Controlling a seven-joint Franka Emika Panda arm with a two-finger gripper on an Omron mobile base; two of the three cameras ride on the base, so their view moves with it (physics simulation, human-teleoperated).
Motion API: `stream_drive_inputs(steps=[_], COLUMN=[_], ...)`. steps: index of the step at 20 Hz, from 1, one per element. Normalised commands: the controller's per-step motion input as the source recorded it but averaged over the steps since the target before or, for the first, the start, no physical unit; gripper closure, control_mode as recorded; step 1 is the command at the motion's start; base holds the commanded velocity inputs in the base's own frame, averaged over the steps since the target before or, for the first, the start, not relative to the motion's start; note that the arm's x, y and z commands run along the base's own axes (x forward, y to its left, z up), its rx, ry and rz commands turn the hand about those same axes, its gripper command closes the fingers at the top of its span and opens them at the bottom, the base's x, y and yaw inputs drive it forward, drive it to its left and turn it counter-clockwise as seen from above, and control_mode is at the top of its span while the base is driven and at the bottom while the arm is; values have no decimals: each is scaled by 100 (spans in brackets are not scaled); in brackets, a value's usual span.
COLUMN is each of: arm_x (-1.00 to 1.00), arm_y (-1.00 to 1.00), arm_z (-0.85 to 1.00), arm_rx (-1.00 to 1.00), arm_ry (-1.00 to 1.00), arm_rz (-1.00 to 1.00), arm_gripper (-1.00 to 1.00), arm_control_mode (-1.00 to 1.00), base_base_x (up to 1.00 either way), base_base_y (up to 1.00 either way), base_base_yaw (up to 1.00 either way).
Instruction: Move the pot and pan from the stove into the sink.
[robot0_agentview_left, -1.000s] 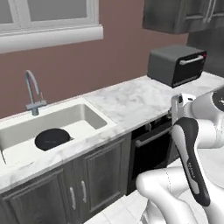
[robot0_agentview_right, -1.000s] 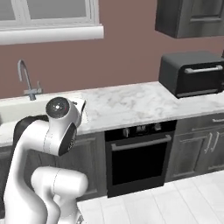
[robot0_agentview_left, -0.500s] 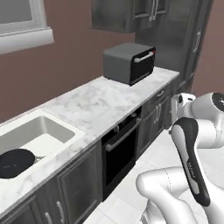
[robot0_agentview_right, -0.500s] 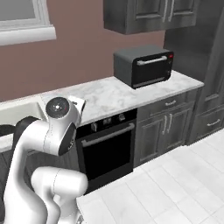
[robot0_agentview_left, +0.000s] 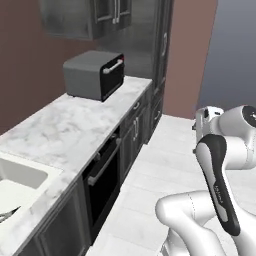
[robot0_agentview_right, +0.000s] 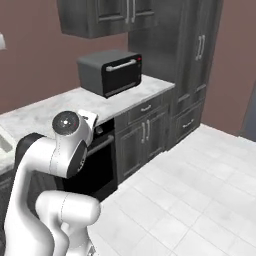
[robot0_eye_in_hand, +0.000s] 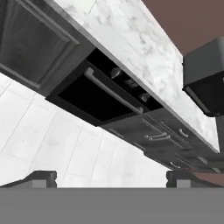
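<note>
The white sink (robot0_agentview_left: 22, 176) lies at the lower left edge of the left base view, cut off by the frame. Inside it a thin dark curved edge of the pan (robot0_agentview_left: 7, 215) shows. The pot and the stove are out of view. My gripper (robot0_eye_in_hand: 111, 178) is open and holds nothing; its two dark fingertips (robot0_eye_in_hand: 43, 177) stand far apart at the bottom of the hand view. It hangs over the white floor and faces the dark oven front under the counter.
A marble counter (robot0_agentview_left: 75, 125) runs along the wall with a black toaster oven (robot0_agentview_left: 95, 75) (robot0_agentview_right: 110, 71) on it. Below is a built-in oven with a bar handle (robot0_eye_in_hand: 111, 92). Tall dark cabinets (robot0_agentview_right: 200, 65) close the far end. White tile floor (robot0_agentview_right: 200, 190) lies open.
The whole picture has shifted, so the base has turned to the right. The sink with the pan and the faucet slid off to the left. The gripper stays open.
</note>
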Motion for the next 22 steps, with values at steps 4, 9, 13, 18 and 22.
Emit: stream_drive_inputs(steps=[4, 9, 13, 18, 22], arm_x=[0, 0, 0, 0, 0], arm_y=[0, 0, 0, 0, 0], arm_z=[0, 0, 0, 0, 0], arm_rx=[0, 0, 0, 0, 0], arm_ry=[0, 0, 0, 0, 0], arm_rz=[0, 0, 0, 0, 0], arm_gripper=[-100, -100, -100, -100, -100], arm_control_mode=[100, 100, 100, 100, 100], base_base_x=[2, 3, 3, 2, 0], base_base_y=[-2, -2, -3, -3, -2], base_base_yaw=[-50, -50, -50, -49, -48])
